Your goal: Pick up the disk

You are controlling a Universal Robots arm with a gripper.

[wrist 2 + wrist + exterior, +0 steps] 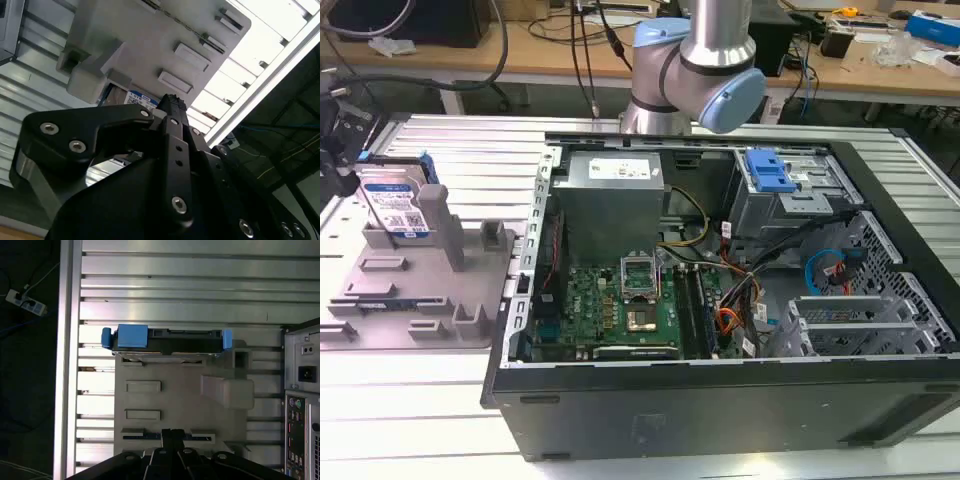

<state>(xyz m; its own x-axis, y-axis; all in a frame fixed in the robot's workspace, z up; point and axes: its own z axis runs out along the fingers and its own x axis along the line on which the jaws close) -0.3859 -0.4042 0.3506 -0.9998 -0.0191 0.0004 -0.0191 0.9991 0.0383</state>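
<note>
The disk (395, 200) stands on edge in a slot at the back of the grey fixture (410, 290), on the exterior view's left; its blue-and-white label faces the camera and blue rails run along its sides. In the first wrist view the disk (165, 342) appears edge-on, with a blue rail end at each side. My gripper (172, 434) hangs above the fixture's opposite edge, well apart from the disk, its black fingers closed together on nothing. In the second wrist view a corner of the disk's label (140, 97) peeks out just past the fingertips (172, 102).
An open computer case (720, 300) lies right beside the fixture, with its motherboard, cables and a blue drive-bay bracket (770, 170). The fixture's upright posts (435, 225) stand next to the disk. Both rest on a ribbed aluminium table (450, 150), and the arm's elbow (705, 60) rises behind the case.
</note>
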